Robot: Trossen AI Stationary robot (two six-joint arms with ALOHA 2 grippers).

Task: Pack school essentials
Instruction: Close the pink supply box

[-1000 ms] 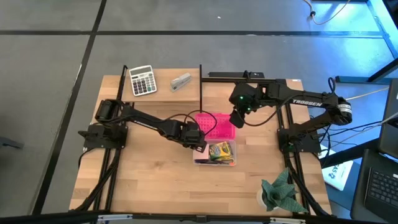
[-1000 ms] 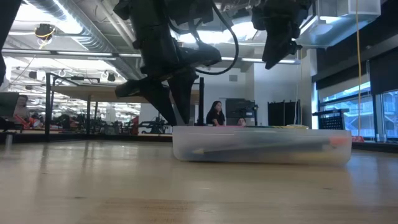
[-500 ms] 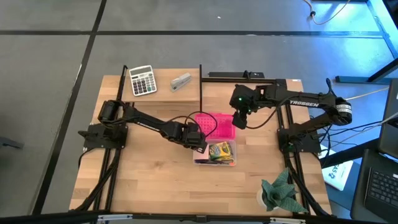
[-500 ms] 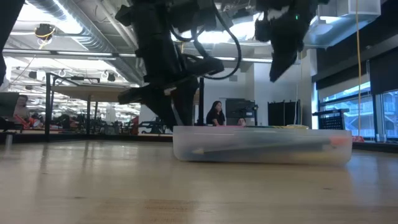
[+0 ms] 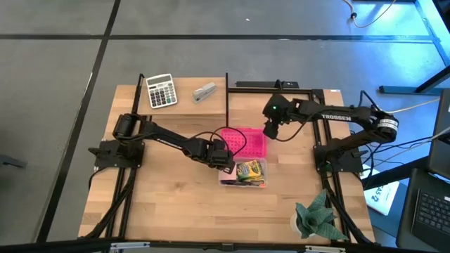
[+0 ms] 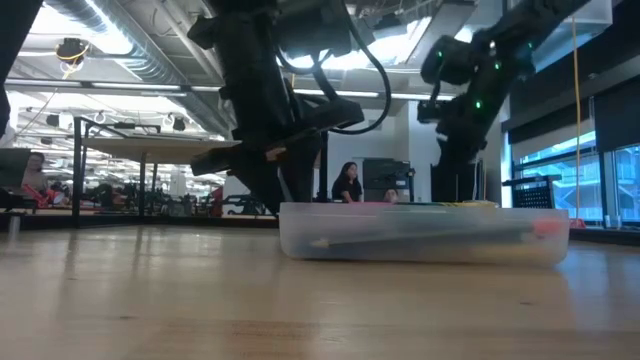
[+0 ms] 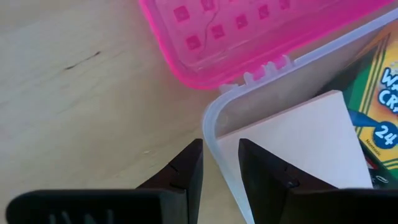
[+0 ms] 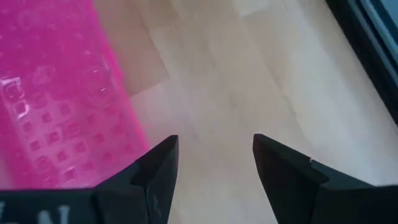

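So the clear pencil box [image 5: 243, 172] sits about mid-counter [image 5: 169, 204] and it's already loaded: the crayon box [image 5: 248, 169] is inside, the pale note pad [image 7: 305, 140] is tucked into the corner nearest the left arm, and from the low view there's a pencil [image 6: 420, 240] lying along the bottom. I can't make out scissors or an eraser in there, too cluttered to say. The pink lid [image 5: 244, 141] is flopped open flat on the counter just behind the box, hinged to its back edge. Left claw [image 7: 219, 163] is nipped down on the box's rim at that note pad corner, one finger outside the wall and one inside, looks like it's pinning the box steady. Right claw [image 8: 214, 163] is hanging open with nothing in it, just off the lid's right side edge, over bare wood. The calculator [image 5: 161, 91] and stapler [image 5: 204, 91] are way off at the back of the counter, well apart from the box. My read: the filling is basically done, and what's left is swinging that lid over and snapping it shut.
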